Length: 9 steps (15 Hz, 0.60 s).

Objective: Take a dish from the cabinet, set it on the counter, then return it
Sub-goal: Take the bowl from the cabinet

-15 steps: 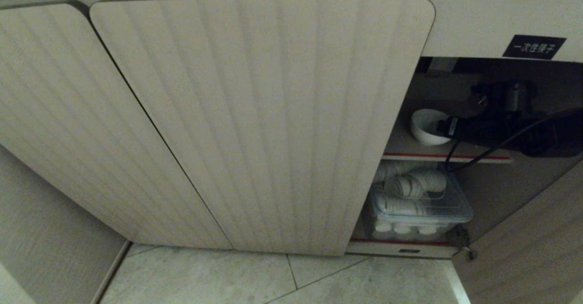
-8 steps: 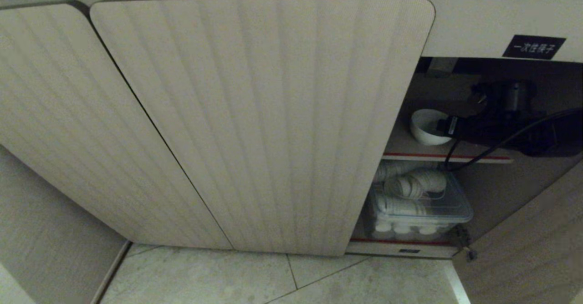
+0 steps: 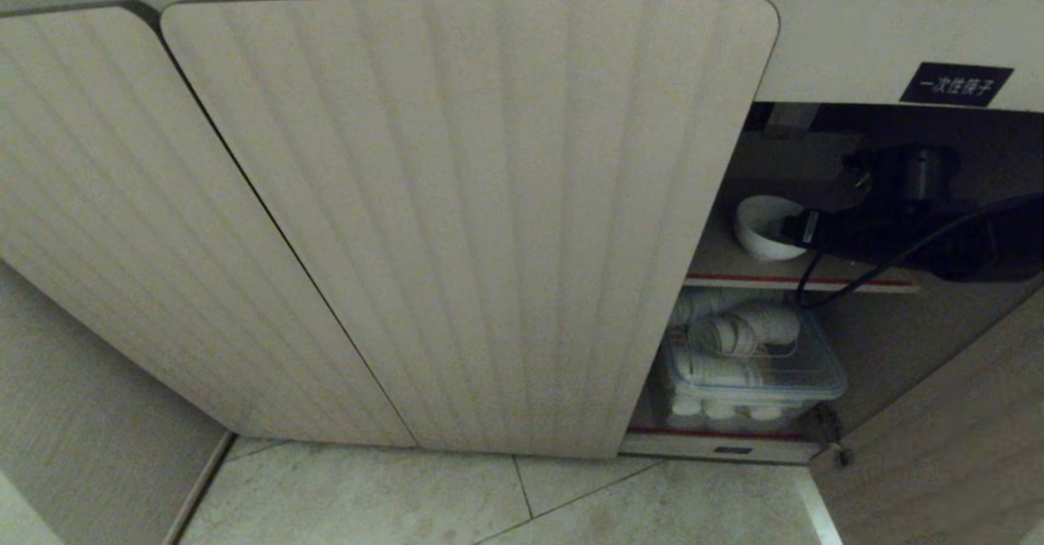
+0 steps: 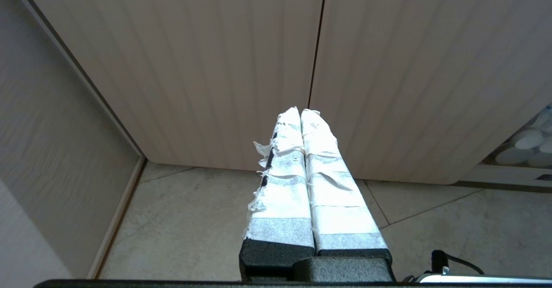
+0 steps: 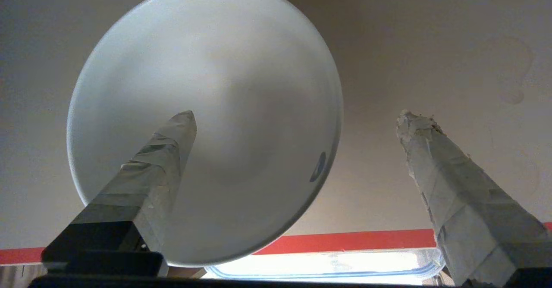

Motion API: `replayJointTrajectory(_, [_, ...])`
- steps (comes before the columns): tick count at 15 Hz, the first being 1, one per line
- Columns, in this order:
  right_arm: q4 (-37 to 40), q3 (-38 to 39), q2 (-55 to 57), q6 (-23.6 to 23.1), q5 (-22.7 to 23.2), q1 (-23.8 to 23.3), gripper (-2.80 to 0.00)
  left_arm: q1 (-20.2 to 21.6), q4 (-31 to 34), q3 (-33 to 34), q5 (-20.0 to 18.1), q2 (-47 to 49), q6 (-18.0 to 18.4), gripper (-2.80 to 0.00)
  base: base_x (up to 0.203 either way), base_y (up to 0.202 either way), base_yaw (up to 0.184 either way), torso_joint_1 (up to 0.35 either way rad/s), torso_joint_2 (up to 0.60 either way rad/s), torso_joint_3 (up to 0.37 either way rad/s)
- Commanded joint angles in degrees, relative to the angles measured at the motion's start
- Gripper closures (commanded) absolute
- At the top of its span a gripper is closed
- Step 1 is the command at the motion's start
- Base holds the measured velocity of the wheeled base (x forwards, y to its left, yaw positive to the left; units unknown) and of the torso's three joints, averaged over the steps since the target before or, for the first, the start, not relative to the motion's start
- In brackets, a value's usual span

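White bowl [image 3: 763,229] on the red-edged shelf [image 3: 799,281] inside the open cabinet [image 3: 457,219].
Reaching in from the right, the right pincer [image 5: 297,120] stands wide, one taped finger [image 5: 159,167] over the bowl's hollow and the other off to its side (nothing gripped). Below the shelf sits a clear lidded box [image 3: 754,382] of small white cups. The left pincer [image 4: 300,114], fingers pressed together, hangs before the closed ribbed doors above the tiled floor [image 4: 185,223].
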Motion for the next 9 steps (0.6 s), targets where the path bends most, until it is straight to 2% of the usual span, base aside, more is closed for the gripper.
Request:
replayJointTrajectory(1, [0.45, -0.07, 0.05, 0.08, 0.05, -0.03, -2.80, 0.01, -0.02, -0.06, 0.06, -0.02, -0.04, 0.00, 0.000, 0.000, 0.000, 0.000, 0.00, 0.000])
replayJointTrajectory(8, [1.74, -0.24, 0.11, -0.09, -0.03, -0.03, -2.80, 0.01, -0.02, -0.06, 0.06, -0.02, -0.04, 0.00, 0.000, 0.000, 0.000, 0.000, 0.00, 0.000])
replayJointTrajectory(9, [1.74, -0.24, 0.14, -0.09, -0.03, -0.03, 0.00, 0.01, -0.02, -0.04, 0.06, -0.02, -0.04, 0.00, 0.000, 0.000, 0.000, 0.000, 0.00, 0.000])
